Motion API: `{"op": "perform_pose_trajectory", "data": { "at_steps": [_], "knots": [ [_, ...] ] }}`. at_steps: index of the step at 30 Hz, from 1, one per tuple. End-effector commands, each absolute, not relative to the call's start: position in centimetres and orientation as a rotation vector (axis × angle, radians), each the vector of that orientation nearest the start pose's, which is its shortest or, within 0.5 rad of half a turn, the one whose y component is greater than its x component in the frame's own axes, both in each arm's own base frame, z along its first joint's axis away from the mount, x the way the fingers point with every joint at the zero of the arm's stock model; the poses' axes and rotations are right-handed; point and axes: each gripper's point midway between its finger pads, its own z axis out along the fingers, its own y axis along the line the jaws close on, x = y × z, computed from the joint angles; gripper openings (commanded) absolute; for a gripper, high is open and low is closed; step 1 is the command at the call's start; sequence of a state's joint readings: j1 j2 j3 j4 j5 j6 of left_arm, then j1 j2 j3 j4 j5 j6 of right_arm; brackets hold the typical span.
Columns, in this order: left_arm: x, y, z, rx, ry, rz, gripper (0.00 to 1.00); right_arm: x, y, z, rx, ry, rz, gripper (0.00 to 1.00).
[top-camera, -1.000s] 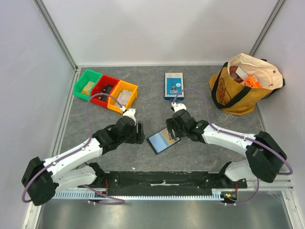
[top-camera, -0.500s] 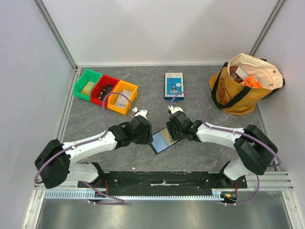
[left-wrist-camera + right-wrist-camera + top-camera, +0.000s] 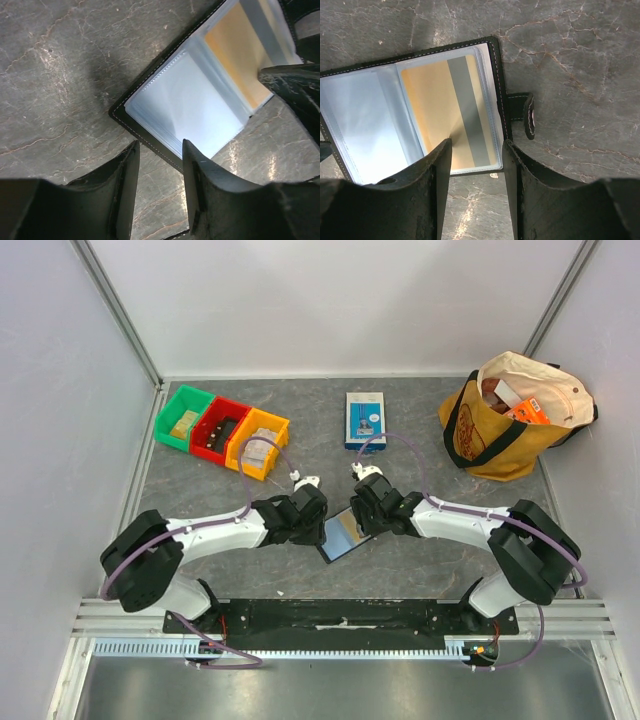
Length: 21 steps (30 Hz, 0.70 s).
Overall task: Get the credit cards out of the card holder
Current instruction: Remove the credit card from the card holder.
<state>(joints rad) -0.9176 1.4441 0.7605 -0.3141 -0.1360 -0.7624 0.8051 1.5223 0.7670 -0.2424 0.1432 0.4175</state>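
Top external view shows the card holder (image 3: 343,535) lying open on the desk (image 3: 420,560), midway between the two arms and a little in front of their bases. The change is on the left. A second ago the left hand (image 3: 313,523) was well apart from the holder. Since then it has swung in, and it now sits at the holder's left edge. The right hand (image 3: 362,512) has hardly moved from the holder's right end.

From the left wrist, that hand (image 3: 160,150) is partly open with nothing between its fingers. It hangs over the dark stitched rim beside a clear pocket that looks empty. From the right wrist, the right hand (image 3: 476,150) is also parted and grips nothing. One fingertip lies over the near edge of the yellow-orange card (image 3: 445,115), which is still fully inside its clear sleeve. I cannot tell whether the fingertip touches the sleeve. The snap strap (image 3: 526,116) lies loose on the desk to the right.

No card is out yet, so the task has barely begun. The arms now look placed for the left hand to pin the holder while the right works the card free. The slick sleeve may let the whole holder slide.
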Motion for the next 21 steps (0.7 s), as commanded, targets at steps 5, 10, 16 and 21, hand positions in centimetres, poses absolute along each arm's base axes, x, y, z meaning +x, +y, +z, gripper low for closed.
{"op": "perform_pose_trajectory", "data": {
  "at_steps": [5,10,16,21],
  "knots": [
    [19.9,-27.0,3.2,0.061,2.632,-0.463,0.41,23.5,23.8,3.5,-0.456,2.502,0.337,0.55],
    [19.5,-26.4,2.5,0.042,2.648,-0.436,0.35,24.2,23.1,5.0,-0.404,2.449,0.302,0.58],
    [19.3,-26.2,2.1,0.031,2.659,-0.427,0.33,23.9,23.9,5.1,-0.432,2.454,0.355,0.58],
    [19.2,-26.0,1.7,0.032,2.666,-0.415,0.33,23.8,23.4,3.4,-0.421,2.497,0.314,0.57]
  ]
}}
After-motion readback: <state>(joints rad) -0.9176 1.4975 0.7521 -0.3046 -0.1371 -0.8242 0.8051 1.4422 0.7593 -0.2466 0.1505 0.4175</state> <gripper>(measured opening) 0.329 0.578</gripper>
